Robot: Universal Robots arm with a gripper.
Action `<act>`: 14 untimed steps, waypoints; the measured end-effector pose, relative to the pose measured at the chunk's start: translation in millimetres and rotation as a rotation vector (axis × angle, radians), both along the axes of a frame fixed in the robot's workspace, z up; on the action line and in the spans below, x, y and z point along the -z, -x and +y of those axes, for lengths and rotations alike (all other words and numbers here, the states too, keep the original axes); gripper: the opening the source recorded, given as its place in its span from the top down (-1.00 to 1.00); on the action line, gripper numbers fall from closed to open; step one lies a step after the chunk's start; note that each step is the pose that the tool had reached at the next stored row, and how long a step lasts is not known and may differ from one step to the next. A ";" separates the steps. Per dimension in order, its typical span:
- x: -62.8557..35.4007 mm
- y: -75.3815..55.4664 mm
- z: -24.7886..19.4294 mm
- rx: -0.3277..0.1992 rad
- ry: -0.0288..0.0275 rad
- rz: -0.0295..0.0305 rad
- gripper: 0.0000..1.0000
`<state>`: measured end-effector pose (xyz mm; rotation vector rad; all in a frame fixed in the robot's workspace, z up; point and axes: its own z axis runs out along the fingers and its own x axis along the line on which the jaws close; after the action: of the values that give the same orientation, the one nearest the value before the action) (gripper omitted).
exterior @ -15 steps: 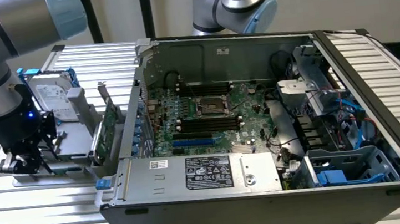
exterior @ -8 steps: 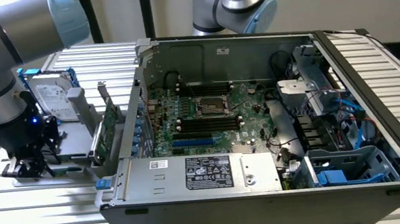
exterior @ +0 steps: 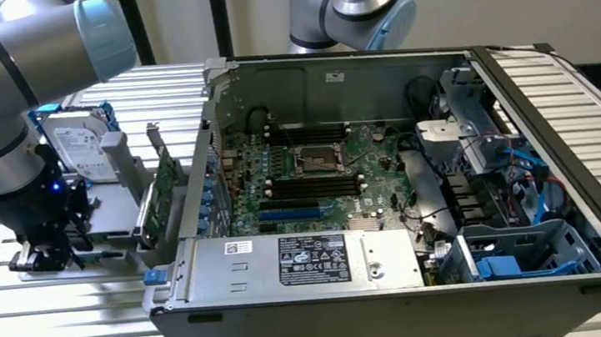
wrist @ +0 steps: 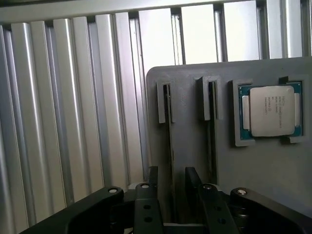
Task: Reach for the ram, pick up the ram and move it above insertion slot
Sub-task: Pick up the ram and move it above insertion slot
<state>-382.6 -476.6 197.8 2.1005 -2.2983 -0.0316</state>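
The reach looks all but done; the grasp, the lift and the carry are left. The claw (wrist: 171,170) hangs low over the grey holder (wrist: 273,185) on the bench (wrist: 73,122), at the exterior view's left, outside the case (exterior: 294,320). In the wrist view its two fingers (wrist: 153,183) stand parted, one on each side of the ram (wrist: 171,141). The ram sits upright on edge in one of the holder's two narrow slots. A gap shows between each finger and the thin edge, so I judge that nothing is gripped yet.

A second slot runs just beside it; whether it holds a stick I cannot tell. A CPU (wrist: 272,111) lies in its pocket further along the holder.

The dark memory slots (exterior: 308,186) on the board inside the case are well apart from the claw (exterior: 51,255), with the green card (exterior: 158,196) and the case wall between them. A hard drive (exterior: 81,154) stands behind the arm.
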 end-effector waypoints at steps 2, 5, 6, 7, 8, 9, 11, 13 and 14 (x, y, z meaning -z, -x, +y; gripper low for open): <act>0.3 0.1 0.1 -0.011 -0.0003 -0.0001 0.27; 0.6 0.1 0.3 -0.026 -0.0029 -0.0002 0.27; 0.8 0.0 0.4 -0.030 -0.0043 -0.0004 0.27; 0.8 0.0 0.3 -0.032 -0.0061 -0.0003 0.27; 1.0 0.0 0.4 -0.034 -0.0079 -0.0002 0.27; 1.1 0.0 0.3 -0.036 -0.0091 0.0001 0.32; 1.5 0.1 0.3 -0.038 -0.0107 0.0004 0.44; 1.6 0.1 0.3 -0.039 -0.0109 0.0016 0.57; 1.6 0.1 0.3 -0.039 -0.0108 0.0017 0.69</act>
<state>-382.7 -476.3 196.2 2.1489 -2.2607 -0.0451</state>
